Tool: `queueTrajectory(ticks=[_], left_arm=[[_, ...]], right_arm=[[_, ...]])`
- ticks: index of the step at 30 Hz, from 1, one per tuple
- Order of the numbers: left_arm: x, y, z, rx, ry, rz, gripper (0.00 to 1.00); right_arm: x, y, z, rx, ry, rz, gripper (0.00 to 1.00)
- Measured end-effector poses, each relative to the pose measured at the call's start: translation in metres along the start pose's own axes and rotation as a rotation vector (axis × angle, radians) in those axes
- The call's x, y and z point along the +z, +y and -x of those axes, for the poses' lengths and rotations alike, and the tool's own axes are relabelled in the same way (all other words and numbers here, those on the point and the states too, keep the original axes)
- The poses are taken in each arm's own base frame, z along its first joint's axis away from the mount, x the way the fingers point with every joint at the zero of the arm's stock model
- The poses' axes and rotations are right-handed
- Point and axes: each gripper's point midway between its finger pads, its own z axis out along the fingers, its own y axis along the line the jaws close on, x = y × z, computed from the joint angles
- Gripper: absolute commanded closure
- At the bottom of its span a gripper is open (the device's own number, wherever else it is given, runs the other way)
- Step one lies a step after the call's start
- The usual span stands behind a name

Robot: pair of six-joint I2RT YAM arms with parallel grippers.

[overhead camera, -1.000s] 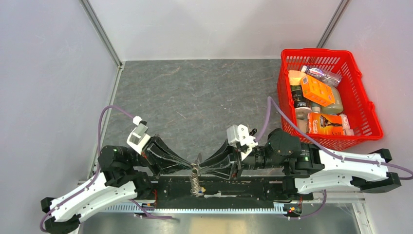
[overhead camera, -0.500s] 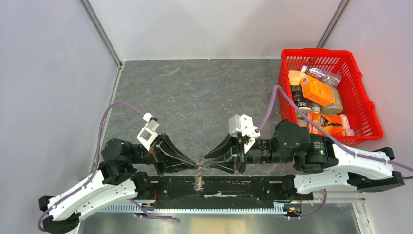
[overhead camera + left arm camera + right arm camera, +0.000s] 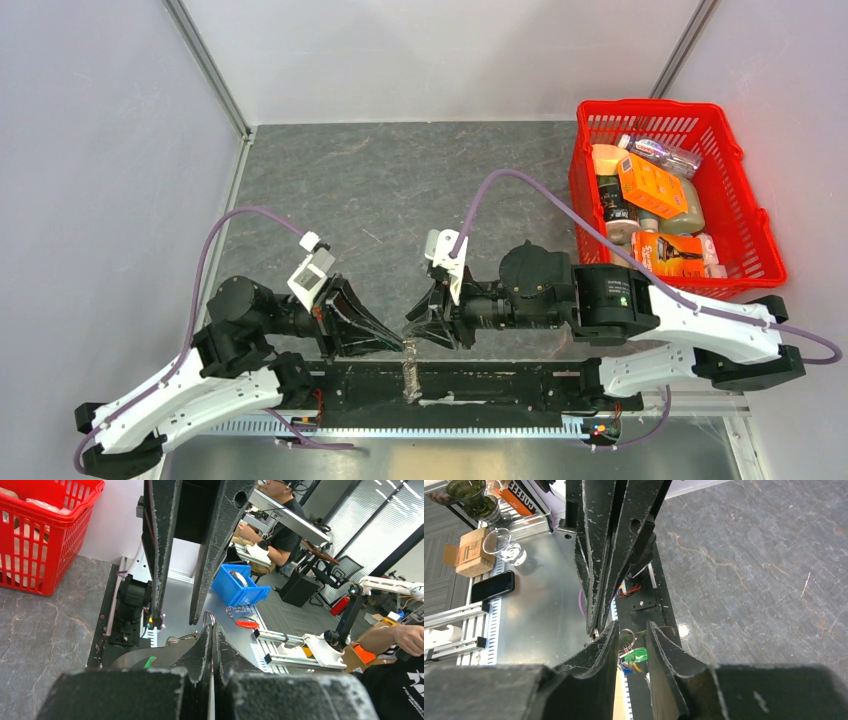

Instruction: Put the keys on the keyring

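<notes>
The left gripper reaches in from the left with its jaws pressed together. They pinch the top of the silver metal keyring loop, and a small arc of the loop pokes out past the tips in the left wrist view. The rest of the keyring hangs down from that pinch. In the top view its long axis runs toward the near edge, over the black base rail.

In the right wrist view the bright green plastic tag dangles under the loop. The small keys with blue and yellow caps bunch just below the tag. Whether each key is threaded on is too small to tell.

The right gripper faces the left one tip to tip with its jaws apart and nothing clamped. The loop sits in the gap between its fingers. Both arms are equally near, but only the right is free to work the keys, which lie below its tips.

Open grey stone table stretches on the far side. The red plastic basket stands well apart to the right. Room is tightest at the rail on the near side.
</notes>
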Motion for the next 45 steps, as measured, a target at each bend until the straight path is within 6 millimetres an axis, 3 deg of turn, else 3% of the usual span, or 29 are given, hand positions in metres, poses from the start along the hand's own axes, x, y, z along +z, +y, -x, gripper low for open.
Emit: queueTrajectory(ticks=[31, 36, 45], left_arm=[[-0.002, -0.001, -0.007, 0.001, 0.039, 0.000, 0.98], [-0.002, -0.003, -0.003, 0.015, 0.026, -0.011, 0.98], [-0.002, -0.006, -0.001, 0.026, 0.019, -0.025, 0.98]], right_arm=[[-0.007, 0.026, -0.004, 0.099, 0.036, 0.144, 0.67], [-0.003, 0.026, -0.005, 0.100, 0.045, 0.150, 0.72], [-0.003, 0.027, -0.005, 0.097, 0.044, 0.157, 0.95]])
